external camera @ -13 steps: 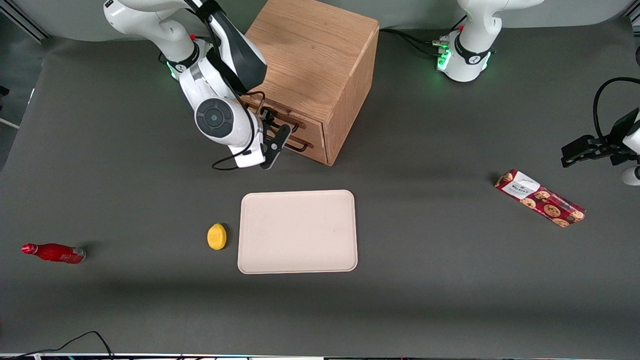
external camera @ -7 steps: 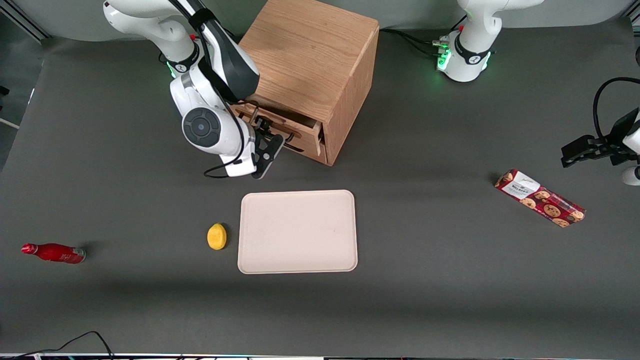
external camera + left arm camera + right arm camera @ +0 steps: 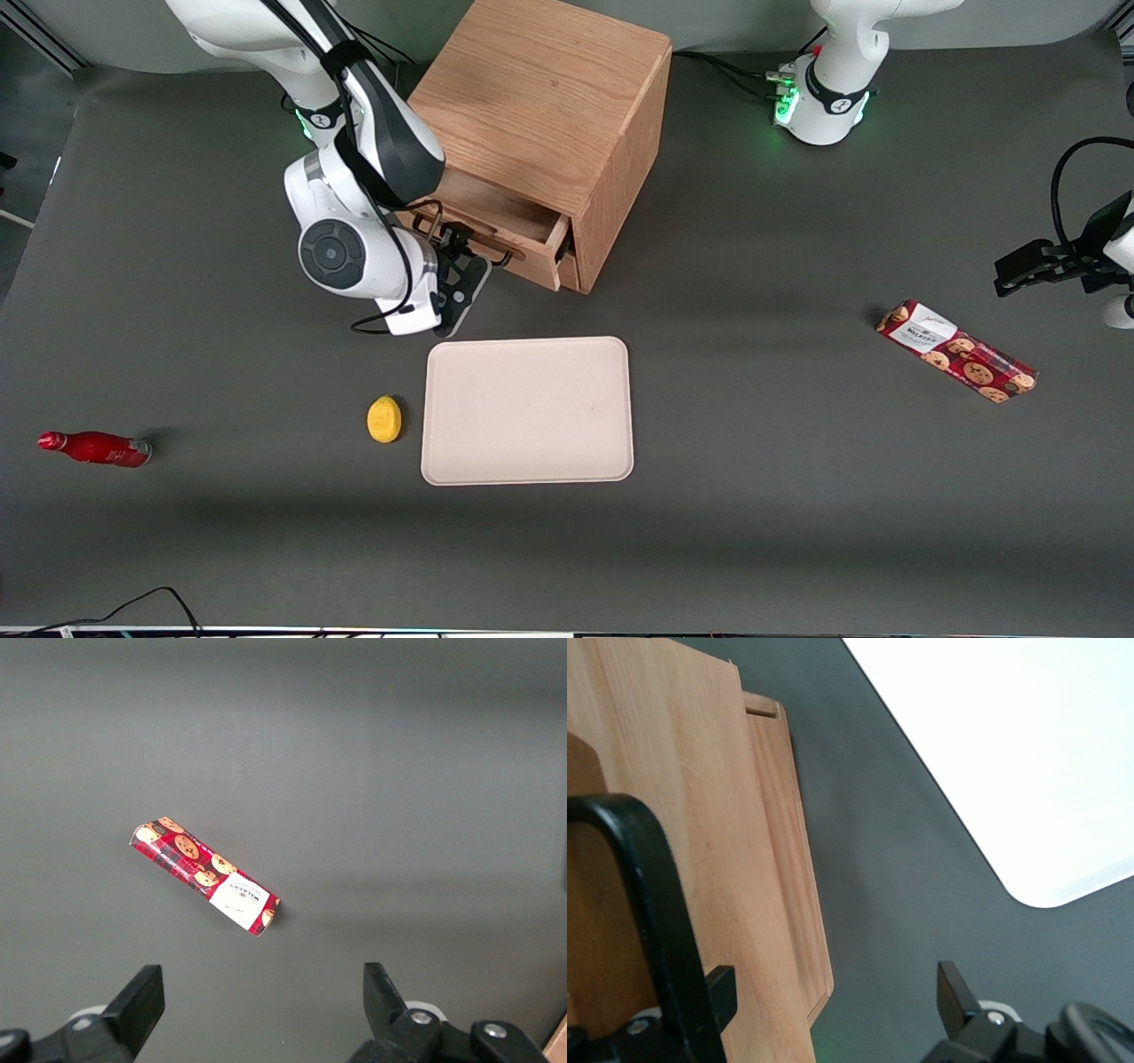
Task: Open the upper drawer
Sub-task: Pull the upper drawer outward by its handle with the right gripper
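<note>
The oak cabinet [image 3: 540, 97] stands at the back of the table. Its upper drawer [image 3: 530, 263] is partly pulled out, and the bare wooden tray [image 3: 496, 208] inside shows. My right gripper [image 3: 450, 246] is at the drawer's dark bar handle [image 3: 485, 239], in front of the drawer. In the right wrist view the gripper [image 3: 833, 997] is open with its fingers wide apart. One finger [image 3: 719, 992] sits right against the handle [image 3: 647, 895] on the light wood drawer front [image 3: 682, 788]. Nothing is between the fingers. The lower drawer [image 3: 572, 268] shows only as a sliver under the upper one.
A beige tray [image 3: 528, 410] lies nearer the front camera than the cabinet, with a yellow lemon [image 3: 384, 418] beside it. A red bottle [image 3: 96, 448] lies toward the working arm's end. A cookie box [image 3: 955, 350] lies toward the parked arm's end.
The upper drawer has slid out of the cabinet toward the front camera. My gripper and wrist have moved the same way, staying at the handle.
</note>
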Motion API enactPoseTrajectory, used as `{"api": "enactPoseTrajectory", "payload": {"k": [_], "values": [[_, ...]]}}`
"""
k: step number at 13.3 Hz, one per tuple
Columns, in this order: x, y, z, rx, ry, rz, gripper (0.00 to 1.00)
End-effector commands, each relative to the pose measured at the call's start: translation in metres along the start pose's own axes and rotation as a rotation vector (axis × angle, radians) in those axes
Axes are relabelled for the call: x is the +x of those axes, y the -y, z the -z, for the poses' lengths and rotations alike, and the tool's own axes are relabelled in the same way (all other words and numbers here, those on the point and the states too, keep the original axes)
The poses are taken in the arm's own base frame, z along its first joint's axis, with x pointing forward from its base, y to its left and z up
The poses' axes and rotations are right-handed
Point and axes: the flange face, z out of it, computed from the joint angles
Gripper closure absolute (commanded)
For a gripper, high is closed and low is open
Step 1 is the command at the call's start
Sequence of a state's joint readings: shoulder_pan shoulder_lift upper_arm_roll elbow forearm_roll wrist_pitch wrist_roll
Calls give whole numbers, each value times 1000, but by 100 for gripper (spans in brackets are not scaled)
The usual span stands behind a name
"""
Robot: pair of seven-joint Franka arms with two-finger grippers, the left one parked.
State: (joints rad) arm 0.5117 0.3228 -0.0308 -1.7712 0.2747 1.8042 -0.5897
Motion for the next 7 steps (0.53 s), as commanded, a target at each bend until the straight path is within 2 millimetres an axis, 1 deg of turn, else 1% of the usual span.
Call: {"api": "enactPoseTrajectory", "payload": {"k": [1, 4, 5, 6, 7], "values": [[5, -17, -7, 16, -6, 17, 0], [5, -29, -4, 15, -16, 27, 0], [4, -36, -4, 17, -19, 37, 0], [5, -38, -1, 15, -24, 40, 0], [3, -44, -3, 19, -23, 31, 0]]}}
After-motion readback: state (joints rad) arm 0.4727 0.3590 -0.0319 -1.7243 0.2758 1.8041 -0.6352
